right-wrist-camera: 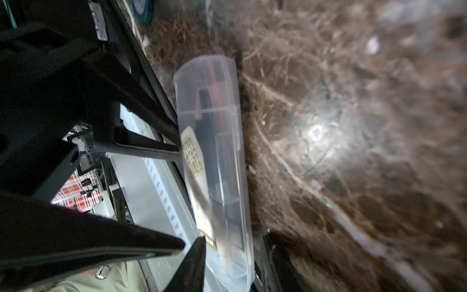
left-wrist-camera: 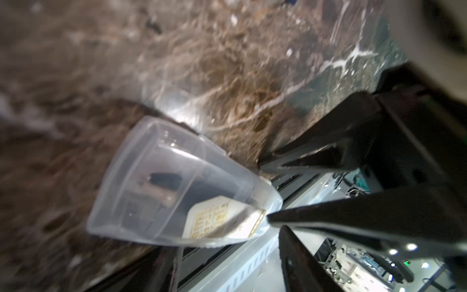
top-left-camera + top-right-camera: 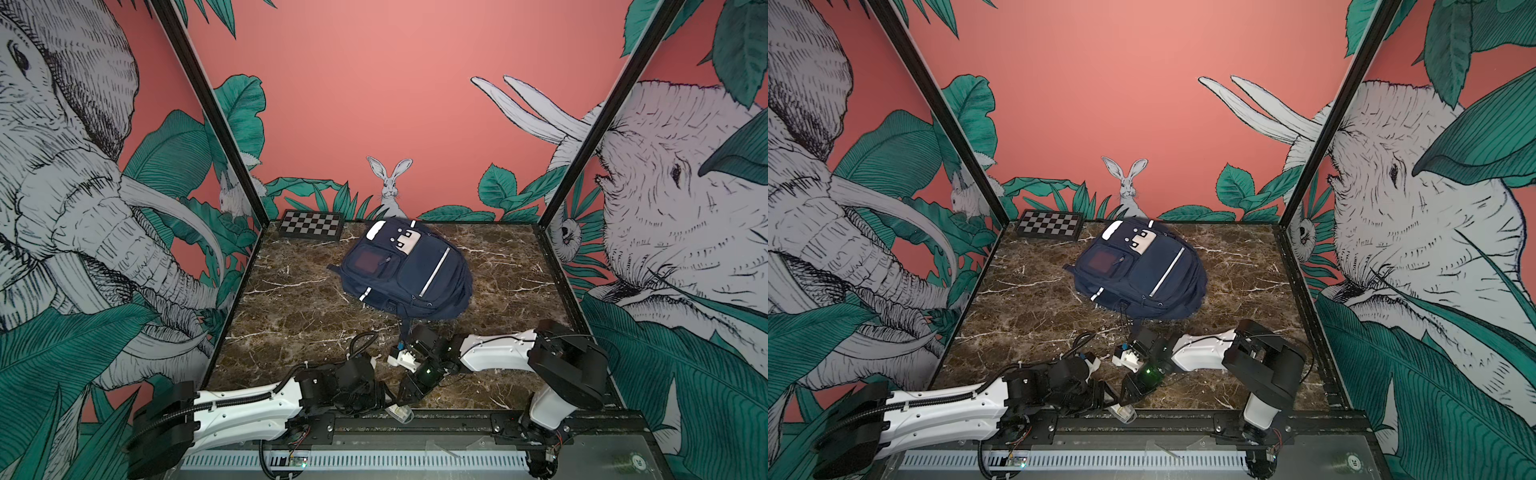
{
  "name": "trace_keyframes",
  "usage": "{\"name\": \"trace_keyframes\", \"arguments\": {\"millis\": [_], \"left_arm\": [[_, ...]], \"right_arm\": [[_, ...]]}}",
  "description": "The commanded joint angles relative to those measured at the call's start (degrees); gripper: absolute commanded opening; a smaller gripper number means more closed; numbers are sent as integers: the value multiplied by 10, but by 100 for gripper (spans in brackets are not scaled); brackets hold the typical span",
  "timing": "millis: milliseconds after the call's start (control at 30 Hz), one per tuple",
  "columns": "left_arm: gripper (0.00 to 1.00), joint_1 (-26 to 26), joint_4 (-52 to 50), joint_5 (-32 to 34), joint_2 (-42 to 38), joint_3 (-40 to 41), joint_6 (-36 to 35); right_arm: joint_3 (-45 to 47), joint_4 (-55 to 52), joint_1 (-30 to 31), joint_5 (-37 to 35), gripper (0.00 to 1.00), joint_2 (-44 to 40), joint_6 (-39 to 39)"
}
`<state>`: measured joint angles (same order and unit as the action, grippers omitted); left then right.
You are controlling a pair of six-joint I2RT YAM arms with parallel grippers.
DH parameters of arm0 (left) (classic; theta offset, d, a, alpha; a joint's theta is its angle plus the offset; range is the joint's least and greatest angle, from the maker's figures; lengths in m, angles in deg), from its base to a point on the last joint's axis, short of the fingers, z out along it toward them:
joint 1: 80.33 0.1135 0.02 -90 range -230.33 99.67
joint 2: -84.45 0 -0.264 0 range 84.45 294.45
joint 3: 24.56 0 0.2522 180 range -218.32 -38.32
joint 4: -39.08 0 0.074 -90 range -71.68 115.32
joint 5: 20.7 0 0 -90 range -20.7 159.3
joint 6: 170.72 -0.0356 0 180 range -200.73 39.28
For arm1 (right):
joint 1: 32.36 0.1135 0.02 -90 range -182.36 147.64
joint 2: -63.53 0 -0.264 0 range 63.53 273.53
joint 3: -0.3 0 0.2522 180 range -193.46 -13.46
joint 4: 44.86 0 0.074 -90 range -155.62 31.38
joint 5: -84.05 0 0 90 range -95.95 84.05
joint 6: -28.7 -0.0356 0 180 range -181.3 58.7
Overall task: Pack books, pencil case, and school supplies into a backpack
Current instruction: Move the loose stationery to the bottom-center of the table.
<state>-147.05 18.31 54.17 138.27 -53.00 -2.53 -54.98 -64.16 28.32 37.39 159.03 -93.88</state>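
Closest to me, a clear plastic pencil case lay at the near edge of the marbled table, one end jutting out over the black rail. Through its wall I could make out dark pencils and a white eraser with gold print.

The left gripper had its jaws apart with the case's narrow end at the tips. I could not tell whether they pinched it or only touched it. The right gripper came in from the other side, jaws parted, both tips set against the long side of the case and nothing caught between them. Both arms were folded low over the front of the table, the two grippers nearly meeting at the case.

Well beyond them, in both top views, the navy backpack lay flat on its back around the middle of the table. Its front pocket faced up and its white dotted patch pointed toward the back wall.

Farthest off, a black-and-white chessboard sat in the far left corner, near the backpack's far end.
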Motion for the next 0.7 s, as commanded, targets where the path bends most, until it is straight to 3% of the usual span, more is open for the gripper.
{"name": "trace_keyframes", "arguments": {"millis": [0,167,400,533,667], "left_arm": [[62,35,16,7,42,-20,-37],[59,74,44,2,112,-54,-87],[58,113,135,-42,239,-96,-139],[58,143,111,-60,231,-102,-181],[58,163,15,-59,170,-107,-240]], "right_arm": [[11,33,-7,-21,31,6,-27],[47,84,-54,-25,27,2,-71],[82,186,-97,-53,34,3,-146],[92,235,-110,-75,34,23,-187],[115,225,-119,-121,36,12,-194]]}}
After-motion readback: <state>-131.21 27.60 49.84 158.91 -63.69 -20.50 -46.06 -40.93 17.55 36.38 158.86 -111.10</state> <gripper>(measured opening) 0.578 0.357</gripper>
